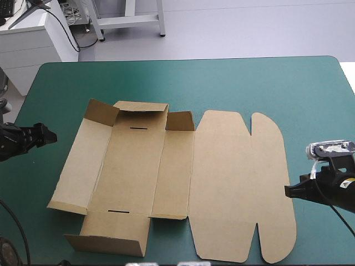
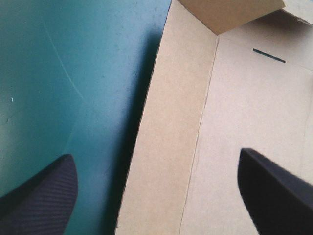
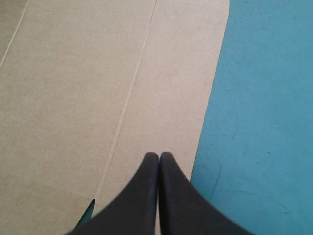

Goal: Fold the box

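As the box [image 1: 138,166] lies lengthwise across the table [image 1: 222,83], your left gripper [image 2: 155,154] — spread wide — faces its left wall; right gripper [image 3: 159,155] clenched, empty

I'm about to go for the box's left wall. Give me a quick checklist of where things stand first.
1. Nothing lies on the box: ok.
2. The left hand is open: ok.
3. It straddles the box's left edge, half over the cover, half over board: ok.
4. The right hand is open: not ok, shut.
5. The right hand is clear of the lid: ok.
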Controlling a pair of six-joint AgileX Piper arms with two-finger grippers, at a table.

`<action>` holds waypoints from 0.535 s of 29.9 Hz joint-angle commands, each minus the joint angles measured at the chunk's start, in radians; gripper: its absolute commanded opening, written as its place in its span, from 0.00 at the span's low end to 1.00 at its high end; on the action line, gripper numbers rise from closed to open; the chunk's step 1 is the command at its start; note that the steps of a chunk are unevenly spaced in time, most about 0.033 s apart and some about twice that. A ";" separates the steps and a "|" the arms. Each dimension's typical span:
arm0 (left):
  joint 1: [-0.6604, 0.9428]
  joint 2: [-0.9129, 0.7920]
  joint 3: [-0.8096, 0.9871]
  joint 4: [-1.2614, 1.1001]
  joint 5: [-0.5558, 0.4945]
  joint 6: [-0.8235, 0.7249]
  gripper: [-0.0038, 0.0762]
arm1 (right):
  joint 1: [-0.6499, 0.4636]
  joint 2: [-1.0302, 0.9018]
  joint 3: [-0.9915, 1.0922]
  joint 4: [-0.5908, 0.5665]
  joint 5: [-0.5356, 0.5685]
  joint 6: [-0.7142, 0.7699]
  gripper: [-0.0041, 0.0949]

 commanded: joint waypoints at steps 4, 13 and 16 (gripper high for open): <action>-0.005 0.045 0.052 -0.036 0.002 0.058 0.84 | -0.004 -0.005 -0.020 0.048 -0.031 -0.021 0.02; -0.005 0.147 0.170 -0.064 0.026 0.193 0.84 | -0.004 -0.005 -0.020 0.048 -0.025 -0.032 0.02; -0.007 0.161 0.223 -0.093 0.034 0.237 0.84 | -0.004 -0.005 -0.020 0.048 -0.025 -0.032 0.02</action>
